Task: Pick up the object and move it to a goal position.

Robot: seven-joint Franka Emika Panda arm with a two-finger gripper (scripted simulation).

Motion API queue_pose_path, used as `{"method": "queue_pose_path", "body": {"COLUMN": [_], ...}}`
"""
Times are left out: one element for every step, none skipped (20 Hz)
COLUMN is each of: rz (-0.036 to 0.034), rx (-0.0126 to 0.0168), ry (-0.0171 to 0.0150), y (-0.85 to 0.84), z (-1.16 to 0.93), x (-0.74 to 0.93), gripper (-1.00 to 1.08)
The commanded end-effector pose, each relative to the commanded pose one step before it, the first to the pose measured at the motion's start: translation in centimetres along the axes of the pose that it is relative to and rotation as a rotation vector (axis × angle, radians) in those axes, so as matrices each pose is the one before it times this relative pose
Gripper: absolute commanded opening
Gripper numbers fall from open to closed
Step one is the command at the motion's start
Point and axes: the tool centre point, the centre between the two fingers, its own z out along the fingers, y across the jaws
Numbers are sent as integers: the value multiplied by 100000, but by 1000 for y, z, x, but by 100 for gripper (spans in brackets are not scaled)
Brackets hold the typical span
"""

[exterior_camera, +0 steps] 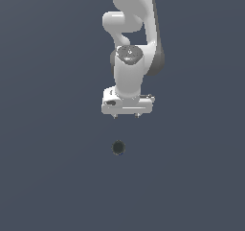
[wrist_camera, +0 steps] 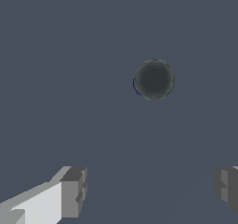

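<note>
**Dark-topped can lay free below the spread tool**

While the object [exterior_camera: 118, 147] rested alone on the plain grey desk [exterior_camera: 43, 177], the white tool [exterior_camera: 126, 115] hung above it, apart, fingers [wrist_camera: 72, 193] spread wide, gripping nothing. No writing or labels were readable anywhere.

Can's flat round top near-black, dull charcoal, faint mottled surface; thin bluish sliver on one edge in the wrist view [wrist_camera: 154, 79]. Gripper [exterior_camera: 125, 115] white body, small dark patch on its face; fingers [wrist_camera: 74, 193] mid-grey pads, white behind. Arm [exterior_camera: 131, 43] white, with darker grey joint cap and grey shaded side. Floor [exterior_camera: 48, 177] under the gripper plain slate blue-grey, unpatterned.
</note>
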Motion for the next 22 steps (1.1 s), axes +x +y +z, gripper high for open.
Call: {"method": "queue_pose_path", "body": {"rz": [0,0,1,10,28,70,122,153,168,159,97,0,-222,-291,-419,-543,-672,-810,-945,-1081,-1212,-1337], "rx": [0,0,68,96,134,181,180,140,99,57,10,0,-57,-31,-31,-33,-38,-47,-57,-65,-70,-72], "ry": [0,0,-9,-13,-17,-21,-18,-13,-8,-4,-1,0,4,2,1,1,1,1,1,1,1,0], "y": [1,-12,-24,-41,-58,-73,-78,-62,-44,-23,-5,38,-13,24,26,34,42,50,64,77,88,101], "z": [0,-13,-33,-56,-80,-105,-111,-91,-69,-44,-15,18,34,46,59,74,91,111,134,156,177,197], "x": [0,2,7,11,12,8,-2,-13,-21,-24,-17,6,30,54,77,101,125,149,172,195,216,236], "gripper": [100,100,100,100,100,100,100,100,100,100,100,100,100,100,100,100,100,100,100,100,100,100]}}
